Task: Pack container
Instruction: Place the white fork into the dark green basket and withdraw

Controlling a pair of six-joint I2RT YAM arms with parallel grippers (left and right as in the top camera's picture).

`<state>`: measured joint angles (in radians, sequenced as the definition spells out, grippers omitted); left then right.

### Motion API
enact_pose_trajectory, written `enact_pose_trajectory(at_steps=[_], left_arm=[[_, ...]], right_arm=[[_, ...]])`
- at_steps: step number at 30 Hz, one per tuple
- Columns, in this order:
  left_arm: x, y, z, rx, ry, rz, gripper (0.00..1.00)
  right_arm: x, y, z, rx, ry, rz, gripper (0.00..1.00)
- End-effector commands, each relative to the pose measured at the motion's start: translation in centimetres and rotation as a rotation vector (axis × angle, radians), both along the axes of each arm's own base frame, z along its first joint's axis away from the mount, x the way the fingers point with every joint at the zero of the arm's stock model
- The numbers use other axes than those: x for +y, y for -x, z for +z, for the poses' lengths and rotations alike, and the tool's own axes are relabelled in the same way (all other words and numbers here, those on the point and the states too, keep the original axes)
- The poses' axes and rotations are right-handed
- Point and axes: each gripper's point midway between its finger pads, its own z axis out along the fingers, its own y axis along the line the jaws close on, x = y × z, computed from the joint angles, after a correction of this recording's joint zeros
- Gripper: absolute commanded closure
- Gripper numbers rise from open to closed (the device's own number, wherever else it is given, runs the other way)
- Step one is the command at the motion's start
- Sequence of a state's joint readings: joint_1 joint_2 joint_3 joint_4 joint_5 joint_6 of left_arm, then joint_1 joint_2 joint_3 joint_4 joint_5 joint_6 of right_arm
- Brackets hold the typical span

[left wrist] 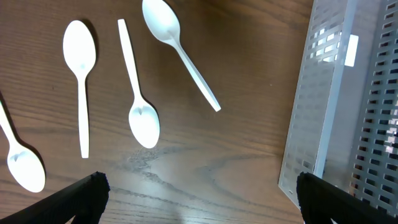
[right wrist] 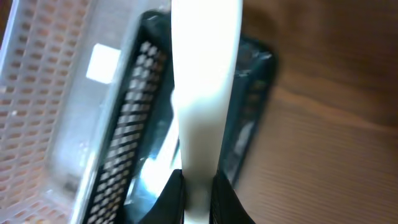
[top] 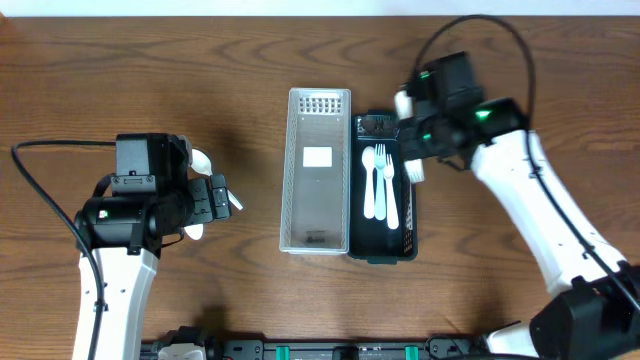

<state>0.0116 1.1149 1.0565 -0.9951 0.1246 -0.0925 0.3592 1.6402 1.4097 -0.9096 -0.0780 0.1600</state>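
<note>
A black container (top: 384,246) holds white plastic cutlery, with a fork (top: 381,175) among the pieces. A clear perforated container (top: 318,215) stands against its left side. My right gripper (right wrist: 199,193) is shut on a white plastic utensil (right wrist: 205,93) over the black container's (right wrist: 252,112) far right end; what kind it is I cannot tell. Several white spoons (left wrist: 144,121) lie loose on the table. My left gripper (left wrist: 202,199) hangs open above them with nothing between its fingers (left wrist: 81,199). From overhead the left gripper (top: 215,200) hides most of the spoons (top: 200,160).
The clear container's wall (left wrist: 348,106) is close to the right of my left gripper. Its perforated side (right wrist: 43,93) also shows left of the black container in the right wrist view. Brown wooden table (top: 120,70) surrounds everything.
</note>
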Motion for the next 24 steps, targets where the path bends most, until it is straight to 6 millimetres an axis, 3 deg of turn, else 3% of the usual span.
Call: enact_pose_trajectory(at_steps=[1, 5, 7, 12, 14, 19, 21, 24], left_arm=[[0.3, -0.3, 0.7, -0.018, -0.011, 0.001, 0.02], [0.3, -0.3, 0.7, -0.018, -0.011, 0.001, 0.02], [0.3, -0.3, 0.7, -0.018, -0.011, 0.001, 0.02], [0.3, -0.3, 0.7, -0.018, -0.011, 0.001, 0.02], [0.3, -0.3, 0.7, -0.018, -0.011, 0.001, 0.02], [0.3, -0.4, 0.7, -0.019, -0.011, 0.001, 0.02], [0.3, -0.3, 0.7, -0.018, -0.012, 0.001, 0.02], [0.3, -0.3, 0.7, -0.018, -0.011, 0.001, 0.02]], right_arm=[[1.4, 0.4, -2.6, 0.075, 0.011, -0.029, 0.96], [2.1, 0.9, -5.1, 0.145, 0.042, -0.008, 0.95], [2.3, 1.0, -6.1, 0.168, 0.053, -0.002, 0.88], [2.6, 0.8, -6.6, 0.167, 0.056, 0.007, 0.82], [2.7, 0.5, -6.2, 0.147, 0.049, 0.014, 0.68], [3.3, -0.6, -4.5, 0.062, 0.039, 0.082, 0.51], [3.3, -1.4, -2.9, 0.010, 0.041, 0.107, 0.51], [1.7, -3.3, 1.1, -0.109, 0.075, 0.055, 0.47]])
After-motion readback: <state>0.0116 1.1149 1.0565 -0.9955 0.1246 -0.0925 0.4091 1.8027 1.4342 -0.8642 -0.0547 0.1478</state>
